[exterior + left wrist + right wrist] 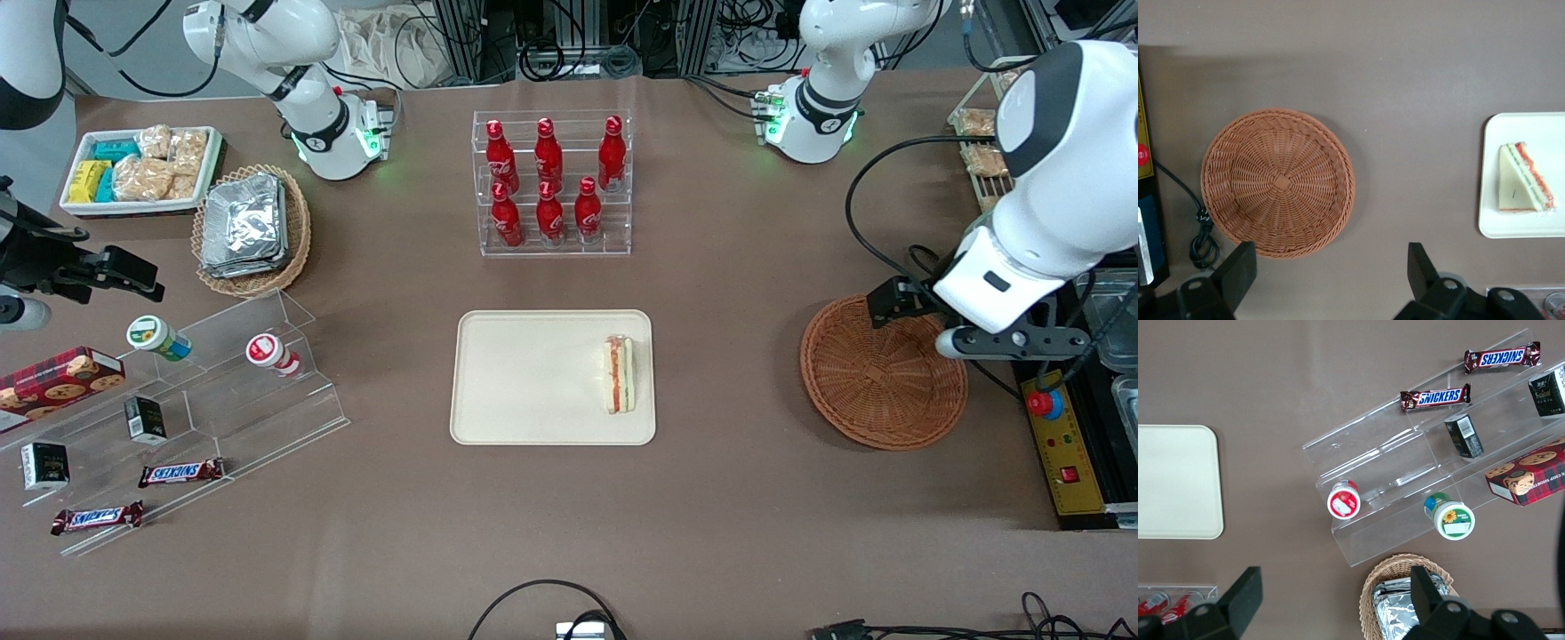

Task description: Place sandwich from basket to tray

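Note:
The sandwich (619, 373), a white bread wedge with red and green filling, lies on the cream tray (524, 382) near the tray's edge toward the working arm's end. It also shows in the left wrist view (1521, 180) on the tray (1538, 127). The round reddish-brown basket (876, 382) (1278, 183) holds nothing. My left gripper (902, 302) (1330, 250) hangs high above the basket's rim farthest from the front camera. It is open wide and holds nothing.
A clear rack of red bottles (551, 182) stands farther from the front camera than the tray. An oval basket of foil packs (249, 227), a white snack bin (138, 169) and a clear stepped stand (222, 391) lie toward the parked arm's end. A control box (1062, 436) sits beside the basket.

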Robot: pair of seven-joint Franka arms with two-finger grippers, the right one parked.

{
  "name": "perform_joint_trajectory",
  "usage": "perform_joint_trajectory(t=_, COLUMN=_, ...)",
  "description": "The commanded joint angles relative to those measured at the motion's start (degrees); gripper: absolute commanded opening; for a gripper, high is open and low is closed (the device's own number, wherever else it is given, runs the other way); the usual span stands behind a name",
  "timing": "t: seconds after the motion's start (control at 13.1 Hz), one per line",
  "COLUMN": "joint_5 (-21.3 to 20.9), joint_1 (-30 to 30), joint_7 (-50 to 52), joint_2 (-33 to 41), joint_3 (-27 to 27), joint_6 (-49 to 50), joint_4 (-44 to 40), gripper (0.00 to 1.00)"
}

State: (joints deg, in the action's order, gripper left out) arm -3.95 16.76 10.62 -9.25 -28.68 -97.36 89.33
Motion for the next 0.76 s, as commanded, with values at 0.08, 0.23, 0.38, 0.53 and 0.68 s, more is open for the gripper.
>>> perform_joint_trajectory(t=0.08, joint_5=0.7, joint_1=0.4, joint_7=0.8, joint_2=-1.3, joint_3=-0.3, joint_6=0.8, joint_4=-1.4, gripper=1.0)
perform_joint_trajectory(t=0.23, joint_5=0.9, joint_1=-2.9, joint_7=-1.5, joint_2=-0.2, joint_3=4.1, joint_6=2.6, joint_4=-0.8, gripper=1.0)
perform_joint_trajectory(t=0.38, joint_5=1.6, joint_1=-5.7, joint_7=-5.1, joint_2=0.9, joint_3=8.4, joint_6=3.5, joint_4=0.2, gripper=1.0)
perform_joint_trajectory(t=0.53, joint_5=2.6, joint_1=-10.6, joint_7=-11.0, joint_2=1.3, joint_3=15.8, joint_6=6.3, joint_4=-0.6, gripper=1.0)
perform_joint_trajectory(t=0.68, joint_5=3.1, joint_1=-12.8, joint_7=-11.4, joint_2=0.4, joint_3=18.6, joint_6=6.6, joint_4=-2.2, gripper=1.0)
